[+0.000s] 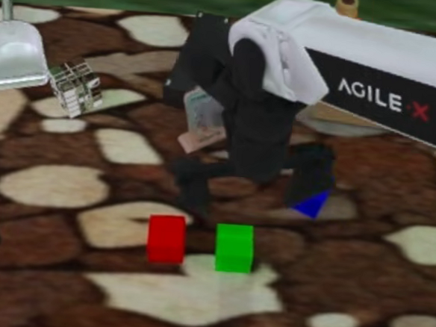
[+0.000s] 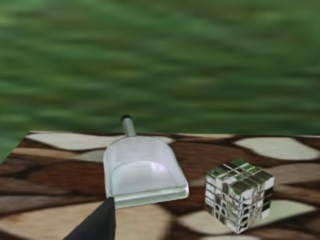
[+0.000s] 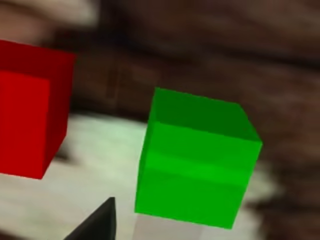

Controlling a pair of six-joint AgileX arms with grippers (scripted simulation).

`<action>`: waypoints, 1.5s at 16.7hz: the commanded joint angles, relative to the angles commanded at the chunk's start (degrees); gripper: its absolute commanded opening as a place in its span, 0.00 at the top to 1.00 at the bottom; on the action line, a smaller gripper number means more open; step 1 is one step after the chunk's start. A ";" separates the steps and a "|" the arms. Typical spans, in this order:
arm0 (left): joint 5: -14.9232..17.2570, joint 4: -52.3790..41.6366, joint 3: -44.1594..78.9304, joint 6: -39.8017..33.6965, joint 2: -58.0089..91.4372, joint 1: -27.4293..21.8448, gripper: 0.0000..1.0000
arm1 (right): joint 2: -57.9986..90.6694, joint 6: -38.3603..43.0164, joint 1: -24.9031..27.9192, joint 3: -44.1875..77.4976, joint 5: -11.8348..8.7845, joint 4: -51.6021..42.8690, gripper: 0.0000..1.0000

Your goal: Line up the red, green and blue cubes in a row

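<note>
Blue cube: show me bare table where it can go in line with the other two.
Bare table lies right of the green cube, and left of the red cube. Behind them it is crowded: the right arm's gripper holds the blue cube there.

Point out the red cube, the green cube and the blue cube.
red cube (image 1: 166,238), top view, on its front face.
green cube (image 1: 234,248), top view, on its front face.
blue cube (image 1: 310,204), top view, on the visible corner below the dark arm.
</note>
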 joint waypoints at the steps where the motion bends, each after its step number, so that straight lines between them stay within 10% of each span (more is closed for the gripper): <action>1: 0.00 0.00 0.00 0.00 0.00 0.00 0.00 | 0.29 -4.01 -0.94 0.21 -0.02 -0.05 0.00; 13: 0.00 0.00 0.00 0.00 0.00 0.00 0.00 | 2.43 -59.17 -12.74 1.26 -0.32 0.14 0.00; 25: 0.00 0.00 0.00 0.00 0.00 0.00 0.00 | 3.32 -64.68 -14.21 -1.37 -0.17 4.68 0.00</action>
